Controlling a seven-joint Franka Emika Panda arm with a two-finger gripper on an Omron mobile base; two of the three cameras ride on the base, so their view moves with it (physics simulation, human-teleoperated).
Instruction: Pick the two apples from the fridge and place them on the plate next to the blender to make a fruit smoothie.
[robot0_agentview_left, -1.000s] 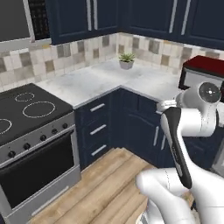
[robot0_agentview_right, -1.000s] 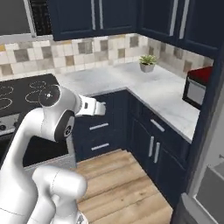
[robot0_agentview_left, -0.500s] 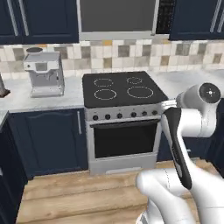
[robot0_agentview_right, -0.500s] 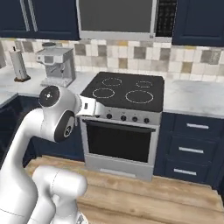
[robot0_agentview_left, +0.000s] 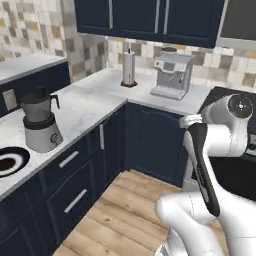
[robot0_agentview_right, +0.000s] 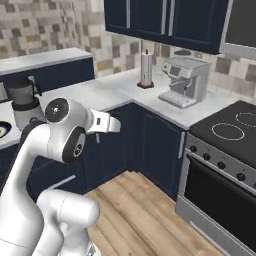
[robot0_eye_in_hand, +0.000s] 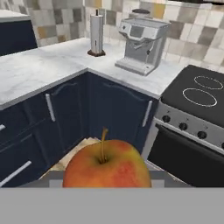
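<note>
The claw (robot0_agentview_right: 114, 124) hangs out over the wooden floor (robot0_agentview_right: 150, 220) in front of the dark blue corner cabinets (robot0_agentview_left: 150, 140), held level at the end of the bent white arm. In the hand view an orange-yellow apple (robot0_eye_in_hand: 107, 168) blushed with red sits right at the claw, stem up, but its fingertips are hidden behind the fruit, so I cannot tell how tightly the claw is pressed on it or whether it is spread. Well off to the claw's left, on the marble table (robot0_agentview_left: 85, 102), stands the blender (robot0_agentview_left: 41, 126) with its grey base and dark jug, and just beside it, nearer the camera, lies the plate (robot0_agentview_left: 11, 161) with a dark centre and white ring, cut off by the frame edge. Ahead of the claw, on the far run of the table, a paper towel holder (robot0_eye_in_hand: 96, 33) stands upright with a silver coffee machine (robot0_eye_in_hand: 141, 40) near it on the right. Further right of the claw is the stove (robot0_eye_in_hand: 192, 109) with its black cooktop and row of knobs.
</note>
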